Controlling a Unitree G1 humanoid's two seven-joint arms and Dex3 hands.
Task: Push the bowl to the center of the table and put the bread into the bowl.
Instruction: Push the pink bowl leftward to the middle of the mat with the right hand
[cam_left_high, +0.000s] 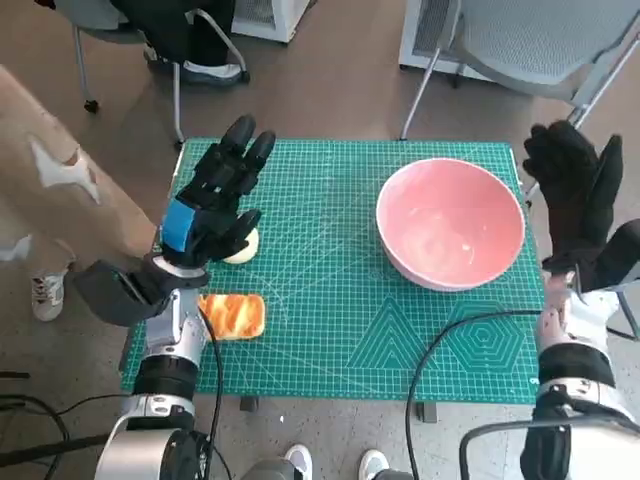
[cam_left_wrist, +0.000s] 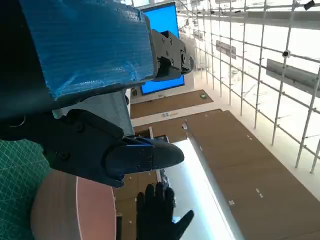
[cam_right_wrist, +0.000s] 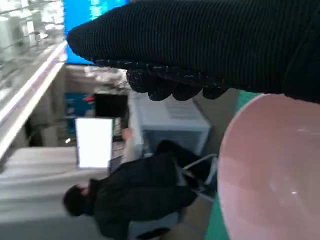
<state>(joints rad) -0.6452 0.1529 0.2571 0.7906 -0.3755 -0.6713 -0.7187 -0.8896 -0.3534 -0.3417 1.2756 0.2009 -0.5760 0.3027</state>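
Bread, the toasted orange-brown slice (cam_left_high: 232, 315) you are after, lies flat on the green gridded cutting mat (cam_left_high: 330, 330) near its left edge, close to the robot, just beside the pale left forearm (cam_left_high: 175, 345) and touching no hand. Your left hand (cam_left_high: 212, 205), black with blue tape over its back, hangs above the mat's left side with its fingers spread and reaching away from the robot, holding nothing; you can see a small pale round object (cam_left_high: 242, 247) partly hidden under its thumb side, but the hand is not touching it. Your right hand (cam_left_high: 575, 195), in the black knitted glove, is raised with fingers apart and empty, just off the mat's right edge, beside the wide, shallow pink bowl (cam_left_high: 450, 222) but apart from its rim. That bowl sits upright and empty on the right half of the mat, toward the far edge, well apart from the bread. In the right wrist view you see the bowl's pink rim close under the gloved fingers (cam_right_wrist: 170, 85), and beyond it a person in dark clothing (cam_right_wrist: 135, 195) seated on a chair. A grey mesh chair (cam_left_high: 530, 45) stands past the table's far right corner.
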